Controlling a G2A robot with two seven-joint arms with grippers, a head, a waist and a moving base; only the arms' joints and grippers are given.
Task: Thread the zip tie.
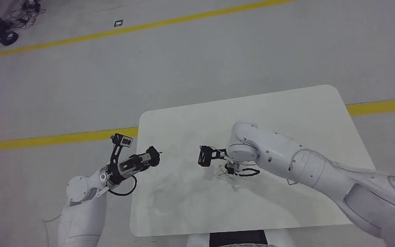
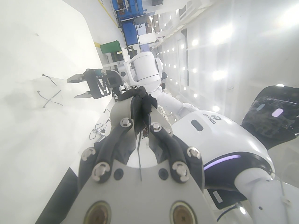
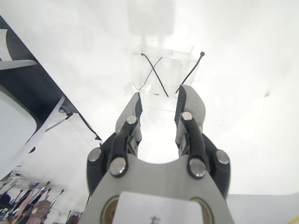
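Obs.: The right gripper (image 3: 158,94) hangs over the counter (image 1: 278,117), jaws wide and holding nothing. They point down toward a clear tray (image 3: 172,52).

Tray contents: three loose black ties. A crossed pair (image 3: 154,71) lies straight ahead of the gap between the jaws. A single zip tie (image 3: 192,67) lies apart from the pair, toward one jaw. Its long axis slants along the line of the jaws' reach, with the head at the far end and the thin tail ending just beside a fingertip. I cannot tell whether the tail touches it.

The left gripper (image 1: 154,155) is at the counter's left edge, well apart from the tray. Its jaws are pinched narrow on a held zip tie (image 2: 139,157). The strap runs back from the fingertips toward the wrist, along the jaws' own axis. The end at the tips is hidden behind black padding, so I cannot say which end faces out.

Judgement: the right arm is much nearer the tray. If it is to pick there, the single tie is the easier one, since it is clear of the others and nearly in line with the jaws. Threading itself is not yet begun. It depends on bringing a tail square to a head slot, and the two grippers stand apart with open counter between them.
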